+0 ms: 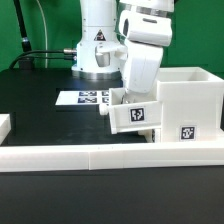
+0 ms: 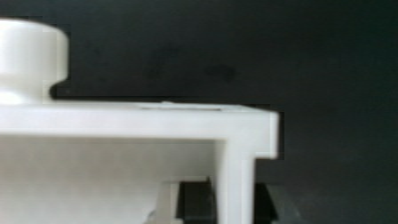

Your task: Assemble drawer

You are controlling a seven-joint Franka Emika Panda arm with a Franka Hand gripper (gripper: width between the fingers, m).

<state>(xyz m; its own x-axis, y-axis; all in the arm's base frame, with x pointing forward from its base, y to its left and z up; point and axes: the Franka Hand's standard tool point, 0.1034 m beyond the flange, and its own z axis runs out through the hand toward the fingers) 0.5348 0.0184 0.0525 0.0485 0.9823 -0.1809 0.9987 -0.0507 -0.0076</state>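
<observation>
**Op A:** With the arm [image 1: 140,55] standing right behind its front panel, how much of the tray [image 1: 133,112] do you actually see?

**Op B:** Only its front panel with one square tag and a bit of the side. I see no fingertips on the exterior feed; the tray covers them. The marker board [image 1: 88,98] is partly cut off by the tray as well, and the housing [image 1: 190,100] shows only its near face and open top; what lies inside I can't make out.

**Op A:** And my wrist feed is blurry. I get a white knob [image 2: 31,60] standing on a flat white panel [image 2: 134,125], dark table beyond, and two dark shapes low in the picture that I take for finger pads [image 2: 276,200], though they run off the edge.

**Op B:** So the gripper [image 1: 135,100]?

**Op A:** It's clenched.

**Op B:** Pose, then: I see the wrist pointing straight down, hand vertical, over the tray. The tray sits touching or just beside the housing on the exterior view's left, its tagged face tilted slightly. The long low white wall [image 1: 100,155] runs across the foreground, with the black table [image 1: 40,100] behind it
</observation>
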